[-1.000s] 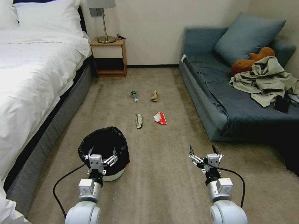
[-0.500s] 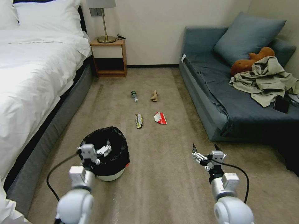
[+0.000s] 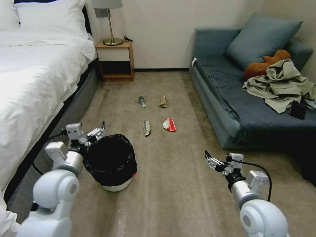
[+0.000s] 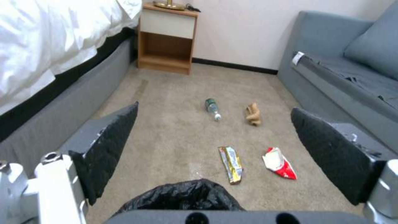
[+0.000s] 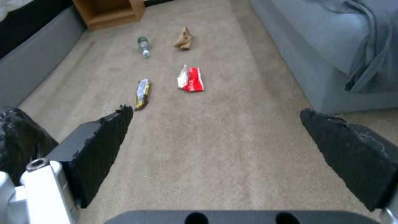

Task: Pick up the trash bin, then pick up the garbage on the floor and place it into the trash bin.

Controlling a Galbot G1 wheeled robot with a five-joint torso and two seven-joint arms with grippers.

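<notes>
My left gripper [image 3: 88, 134] hangs jaws wide, empty, just beside the trash bin [image 3: 112, 162] on the carpet; right gripper [image 3: 215, 162] likewise open, empty. Garbage [image 3: 146, 127] lies farther off, between bed and sofa

White arms, black cables, black-padded jaws

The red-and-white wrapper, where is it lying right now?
In the head view, the red-and-white wrapper lies mid-carpet, right of the gold snack wrapper, nearer the sofa.
</notes>
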